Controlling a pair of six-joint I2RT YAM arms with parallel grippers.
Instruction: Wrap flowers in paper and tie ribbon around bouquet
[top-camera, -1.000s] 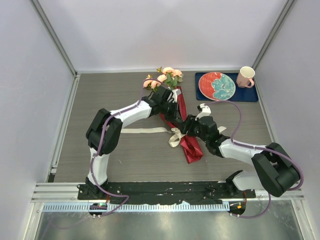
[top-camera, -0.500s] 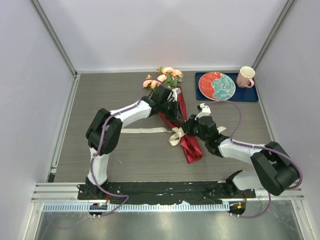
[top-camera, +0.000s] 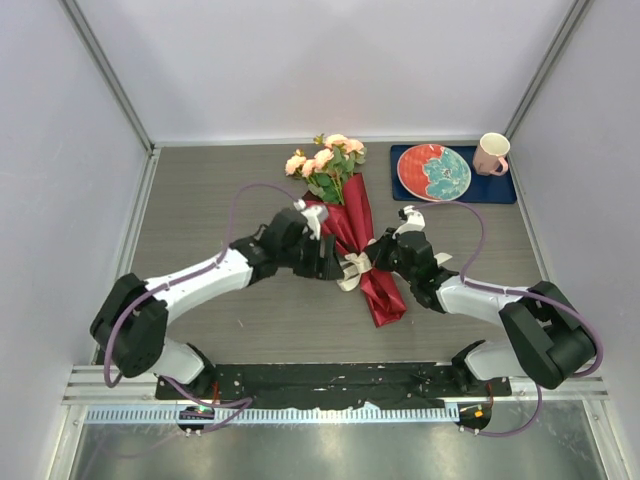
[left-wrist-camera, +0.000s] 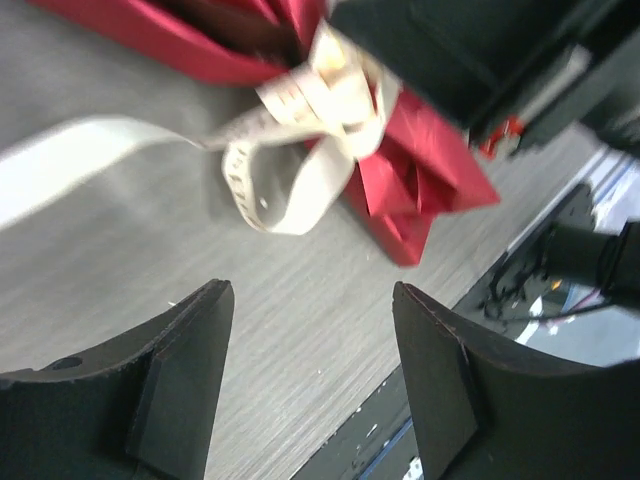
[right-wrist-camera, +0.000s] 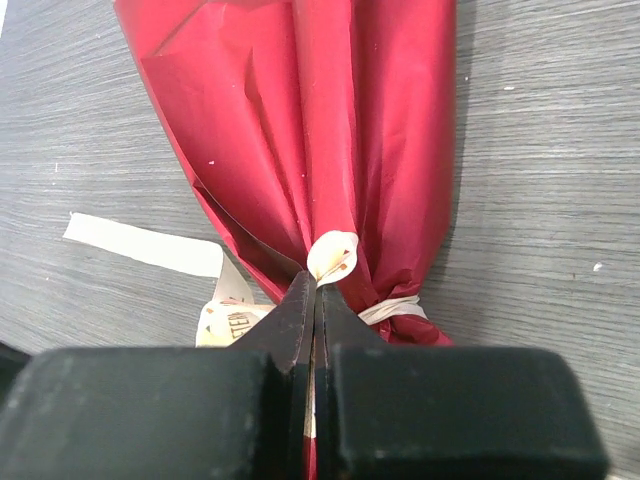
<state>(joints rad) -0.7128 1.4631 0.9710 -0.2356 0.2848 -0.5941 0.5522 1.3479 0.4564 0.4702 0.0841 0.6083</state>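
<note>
The bouquet (top-camera: 350, 215) lies flat near the middle of the worktop (top-camera: 200, 200). The flowers (top-camera: 325, 162) are at its 12 o'clock end, and the narrow tail of the paper (top-camera: 385, 296) points toward 5 o'clock. The ribbon (top-camera: 352, 272) goes round the paper cone a little below its middle and bunches into loose cream loops on the 9 o'clock side. In the wrist views one flat tail runs off across the wood.

The left fingers (top-camera: 332, 264) sit just at 9 o'clock of the ribbon's loops. They are spread wide with nothing between them. The left wrist view shows only bare worktop in the gap, with the loops and the red paper a little beyond the tips and apart from them.

The right fingers (right-wrist-camera: 315, 300) reach the bouquet from its 3 o'clock side and are pressed fully together. A small curl of ribbon stands out right at their tips, pinched there against the folds of the paper where the band circles it.

At about 2 o'clock from the bouquet, well apart from it, a red and teal plate (top-camera: 433, 172) rests on a dark blue mat (top-camera: 502, 190). A pink mug (top-camera: 491, 153) stands on the mat's 3 o'clock end.
</note>
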